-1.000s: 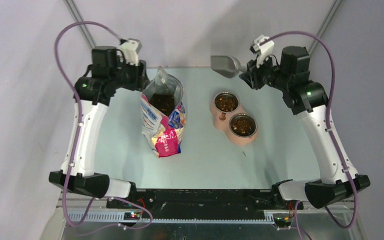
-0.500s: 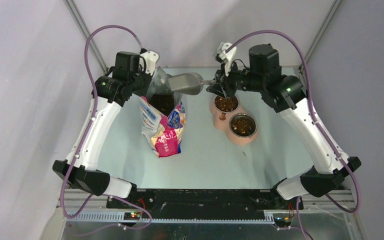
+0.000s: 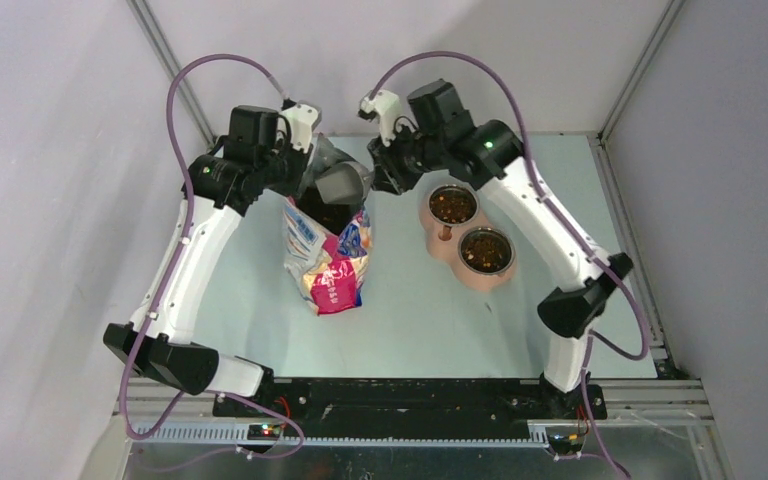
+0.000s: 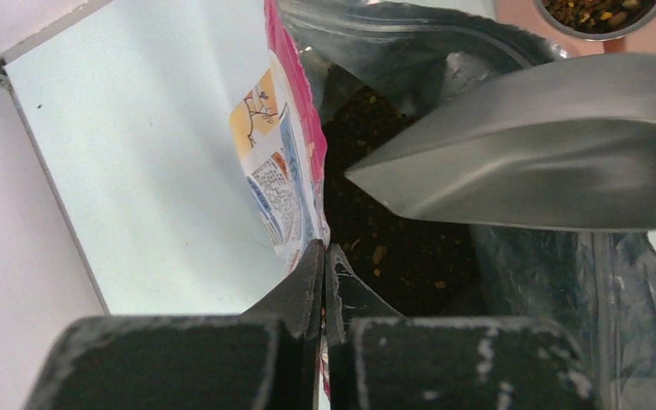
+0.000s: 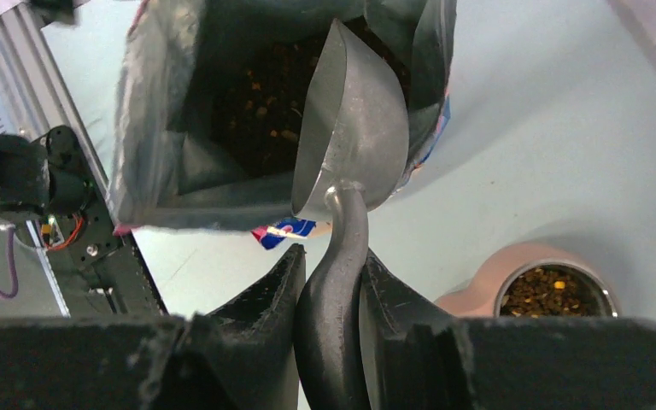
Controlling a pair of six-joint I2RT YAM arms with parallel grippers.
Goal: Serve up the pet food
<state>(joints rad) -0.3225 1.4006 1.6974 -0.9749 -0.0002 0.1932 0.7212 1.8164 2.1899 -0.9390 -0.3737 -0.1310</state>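
The printed bag (image 3: pixel 327 262) stands open left of centre, with dark pet food (image 4: pixel 393 248) inside it. My left gripper (image 4: pixel 325 256) is shut on the bag's rim at the back left (image 3: pixel 303 172). My right gripper (image 5: pixel 331 256) is shut on the handle of the grey metal scoop (image 5: pixel 350 128). The scoop (image 3: pixel 345 184) hangs tipped at the bag's mouth, its bowl (image 4: pixel 547 162) just above the pet food (image 5: pixel 256 111). I see nothing in the scoop. The right gripper (image 3: pixel 385 172) is just right of the bag top.
A pink double bowl (image 3: pixel 438 236) sits right of the bag, both metal cups holding pet food (image 3: pixel 453 206). One cup (image 5: pixel 551 290) lies below right of the right wrist. The back wall frame runs close behind both wrists.
The left gripper moved in and shut on the bag's rim. The right arm swung left, carrying the scoop from beyond the bowls to the bag's mouth.
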